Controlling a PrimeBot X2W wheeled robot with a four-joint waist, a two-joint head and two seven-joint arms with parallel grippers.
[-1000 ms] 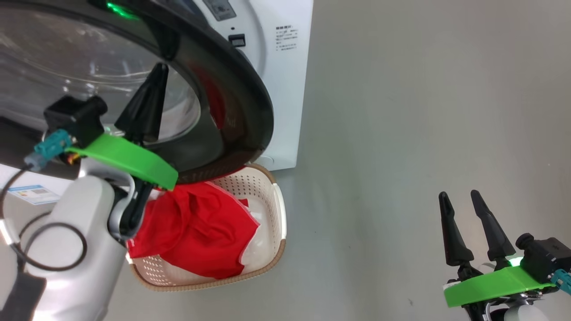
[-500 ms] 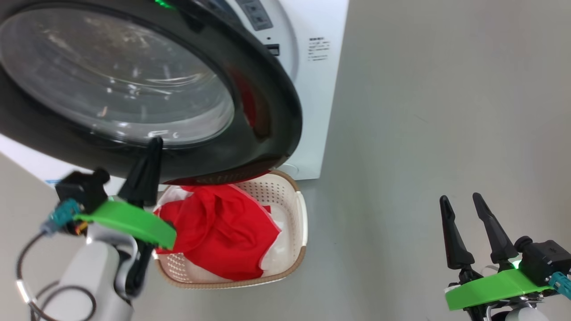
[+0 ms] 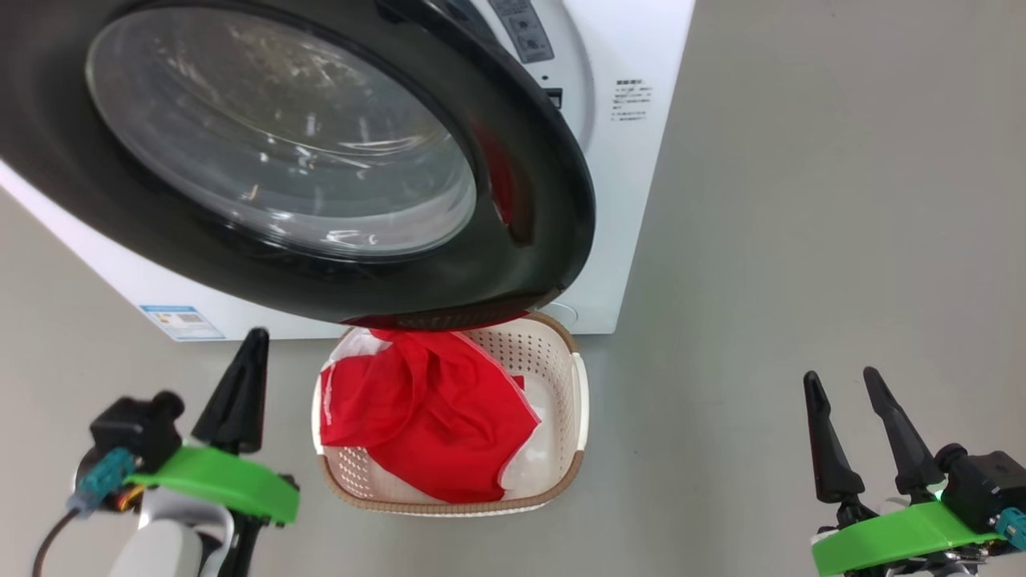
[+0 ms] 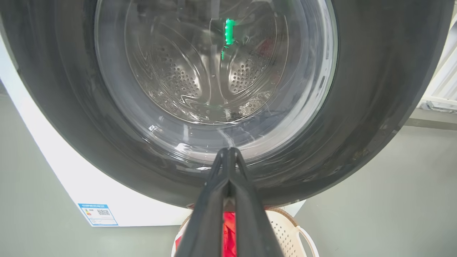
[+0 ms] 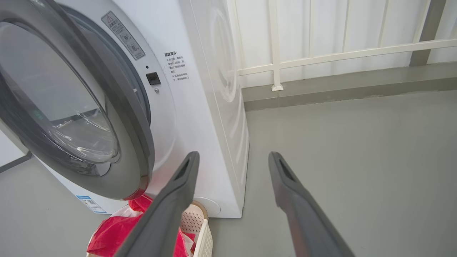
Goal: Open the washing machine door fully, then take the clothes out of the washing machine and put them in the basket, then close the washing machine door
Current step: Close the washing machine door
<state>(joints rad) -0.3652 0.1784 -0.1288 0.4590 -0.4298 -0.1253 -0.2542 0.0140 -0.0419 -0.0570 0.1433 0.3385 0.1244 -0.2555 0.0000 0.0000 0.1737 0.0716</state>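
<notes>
Washing machine door (image 3: pixel 296 152) stands ajar, its free right edge out over the basket (image 3: pixel 573 377) of red clothes (image 3: pixel 425 409). The left gripper (image 3: pixel 255 344), fingers pressed together and empty, points at the door's lower rim from just on the near side. The right gripper (image 3: pixel 840 377), spread and empty, is well off right, so the closing push likely falls to the left arm.

The floor (image 3: pixel 801 200) is smooth, plain grey. The washing machine (image 3: pixel 641 240) stands on it. The basket (image 3: pixel 553 361) sits on the floor just in front of the machine, near its front corner. Farther back, a low grey kerb (image 5: pixel 339 85) borders the floor.
</notes>
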